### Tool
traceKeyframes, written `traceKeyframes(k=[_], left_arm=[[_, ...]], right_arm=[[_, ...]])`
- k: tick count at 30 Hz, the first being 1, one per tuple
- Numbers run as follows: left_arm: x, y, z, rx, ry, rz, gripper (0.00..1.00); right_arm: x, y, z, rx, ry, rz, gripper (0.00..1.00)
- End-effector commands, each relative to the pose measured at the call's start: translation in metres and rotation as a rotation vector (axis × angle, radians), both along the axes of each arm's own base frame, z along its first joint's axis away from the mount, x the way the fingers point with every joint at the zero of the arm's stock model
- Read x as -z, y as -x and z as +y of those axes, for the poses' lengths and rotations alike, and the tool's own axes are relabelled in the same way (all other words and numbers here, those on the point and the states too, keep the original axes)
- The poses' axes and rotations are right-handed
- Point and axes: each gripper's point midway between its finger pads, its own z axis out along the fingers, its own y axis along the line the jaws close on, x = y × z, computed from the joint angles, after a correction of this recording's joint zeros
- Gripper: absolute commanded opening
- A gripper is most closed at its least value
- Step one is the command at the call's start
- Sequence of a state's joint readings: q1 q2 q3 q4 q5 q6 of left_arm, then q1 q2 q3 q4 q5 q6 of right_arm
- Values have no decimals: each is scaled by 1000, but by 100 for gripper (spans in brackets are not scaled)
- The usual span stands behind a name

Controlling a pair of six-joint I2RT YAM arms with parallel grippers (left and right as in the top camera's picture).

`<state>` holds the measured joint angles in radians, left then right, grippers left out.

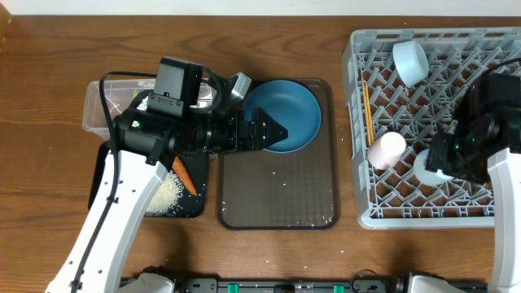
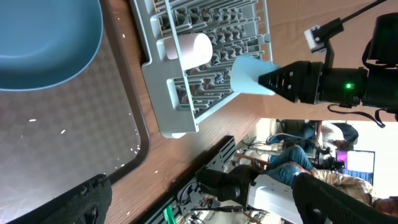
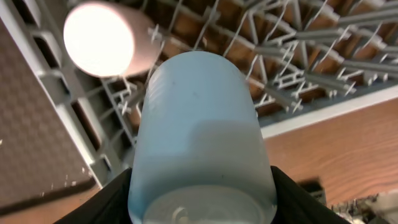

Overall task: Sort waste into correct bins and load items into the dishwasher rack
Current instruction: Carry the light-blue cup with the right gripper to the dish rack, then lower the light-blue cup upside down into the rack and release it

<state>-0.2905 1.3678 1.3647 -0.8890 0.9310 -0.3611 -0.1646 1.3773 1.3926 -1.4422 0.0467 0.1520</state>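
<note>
The light blue cup [image 3: 199,137] is clamped between my right gripper [image 3: 199,202] fingers [image 3: 99,205]; it is held low over the front middle part of the dishwasher rack [image 1: 358,122]. In the rack lie the pale pink cup [image 1: 387,150], the white-and-blue bowl [image 1: 409,61] and the chopsticks [image 1: 368,110]. My left gripper [image 1: 273,134] stands wide open with nothing in it, over the near rim of the blue plate [image 1: 289,110], which rests on the brown tray [image 1: 277,195]. The carrot [image 1: 186,175] and rice [image 1: 167,195] lie in the black bin [image 1: 99,191].
The clear bin [image 1: 102,106] stands behind the black one, partly under my left arm. The silvery camera on my left wrist shows at the tray's back left corner. A few rice grains dot the tray. The rack fills the right side of the table.
</note>
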Motion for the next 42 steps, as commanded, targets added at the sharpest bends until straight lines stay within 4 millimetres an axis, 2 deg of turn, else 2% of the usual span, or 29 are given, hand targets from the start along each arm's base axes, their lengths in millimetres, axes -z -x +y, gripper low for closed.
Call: traceKeyframes(k=[1,5,9,17,24,35,39,42], left_arm=[[3,-1,2,1,-11,-12,95],[3,-1,2,1,-11,-12,95],[3,-1,2,1,-11,-12,95],[3,-1,2,1,-11,-12,95],[3,-1,2,1,-11,-12,95],[3,-1,2,1,-11,-12,95],[3,-1,2,1,-11,-12,95],[3,0,2,1,-11,-12,95]], right_arm=[[-5,3,2,-9,-15,2,42],[-1,13,3,-7,-16,49,40],[6,15,0,-5,-4,64,40],[29,0,3,-10,-27,19,40],[48,-3,8,-13,-54,14,40],[48,-8,8,-14,-56,-8,40],[47,-18,8,-18,-62,-51,39],[38,-29,9,-22,-70,-96,36]])
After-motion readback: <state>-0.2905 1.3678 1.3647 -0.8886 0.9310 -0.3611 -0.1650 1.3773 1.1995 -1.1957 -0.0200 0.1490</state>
